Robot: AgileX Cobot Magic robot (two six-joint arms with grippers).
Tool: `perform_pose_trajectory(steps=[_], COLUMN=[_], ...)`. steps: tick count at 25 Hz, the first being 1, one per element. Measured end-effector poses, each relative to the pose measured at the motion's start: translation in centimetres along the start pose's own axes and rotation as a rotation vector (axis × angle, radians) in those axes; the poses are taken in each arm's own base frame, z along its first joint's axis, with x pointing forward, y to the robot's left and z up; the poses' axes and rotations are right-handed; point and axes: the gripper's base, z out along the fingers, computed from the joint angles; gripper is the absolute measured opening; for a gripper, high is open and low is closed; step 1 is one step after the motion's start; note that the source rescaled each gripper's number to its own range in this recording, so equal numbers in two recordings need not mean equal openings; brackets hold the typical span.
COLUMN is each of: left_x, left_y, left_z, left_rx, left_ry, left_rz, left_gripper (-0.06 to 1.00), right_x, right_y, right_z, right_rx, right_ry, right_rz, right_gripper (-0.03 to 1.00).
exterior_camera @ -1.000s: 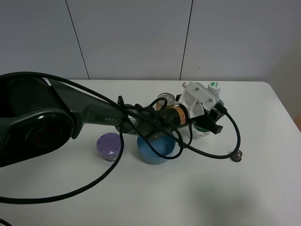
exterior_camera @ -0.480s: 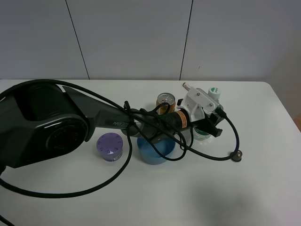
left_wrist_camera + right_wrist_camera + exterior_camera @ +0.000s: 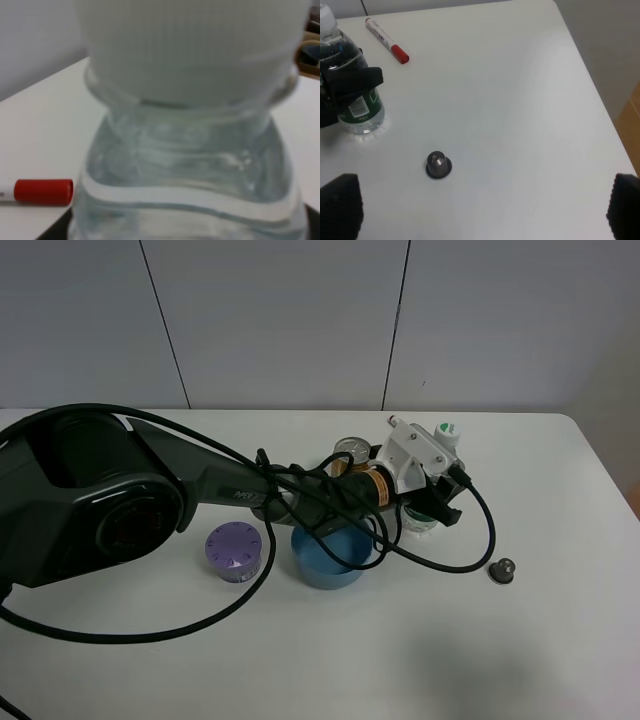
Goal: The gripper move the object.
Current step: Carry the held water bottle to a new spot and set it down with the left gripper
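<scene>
Though gripping bottle (image 3: 355, 107) mid-body with left fingers (image 3: 355, 79), not yet lifting off bench (image 3: 495, 100) near can (image 3: 350, 448) | holding right fingers (image 3: 340, 202) wide apart, empty | judging grasp done, move itself pending.

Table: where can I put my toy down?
Bare: the near right part, in front of the blue bowl and dark capsule, and the right edge beyond the capsule. Crowded: around the bottle, can and left gripper.
</scene>
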Motion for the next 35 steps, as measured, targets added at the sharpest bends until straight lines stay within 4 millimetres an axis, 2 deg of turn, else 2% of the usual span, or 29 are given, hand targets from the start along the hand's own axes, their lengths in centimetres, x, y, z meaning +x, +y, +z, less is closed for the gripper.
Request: perform_pose_trajectory(steps=[5, 6, 9, 12, 17, 20, 26, 31, 35], left_x=[0.1, 0.1, -0.2, -0.4, -0.6, -1.3, -3.8, -5.1, -7.7], left_y=[0.0, 0.0, 0.0, 0.0, -0.1, -0.3, -0.5, -0.6, -0.8], left_z=[0.0, 0.1, 0.1, 0.1, 0.1, 0.0, -0.3, -0.6, -1.3], left_rx=[0.003, 0.003, 0.002, 0.005, 0.015, 0.021, 0.022, 0.006, -0.008], left_ry=[0.013, 0.016, 0.008, -0.002, -0.012, -0.024, -0.052, -0.042, -0.055], left_rz=[0.006, -0.001, -0.069, -0.12, -0.127, -0.119, -0.108, -0.105, -0.107], left_gripper=[0.09, 0.13, 0.35, 0.45, 0.46, 0.46, 0.46, 0.46, 0.46], right_x=[0.0, 0.0, 0.0, 0.0, 0.0, 0.0, 0.0, 0.0, 0.0], right_y=[0.0, 0.0, 0.0, 0.0, 0.0, 0.0, 0.0, 0.0, 0.0], right_z=[0.0, 0.0, 0.0, 0.0, 0.0, 0.0, 0.0, 0.0, 0.0], right_rx=[0.0, 0.0, 0.0, 0.0, 0.0, 0.0, 0.0, 0.0, 0.0], right_ry=[0.0, 0.0, 0.0, 0.0, 0.0, 0.0, 0.0, 0.0, 0.0], right_rz=[0.0, 0.0, 0.0, 0.0, 0.0, 0.0, 0.0, 0.0, 0.0], right_gripper=[1.0, 1.0, 1.0, 1.0, 1.0, 1.0, 1.0, 1.0, 1.0])
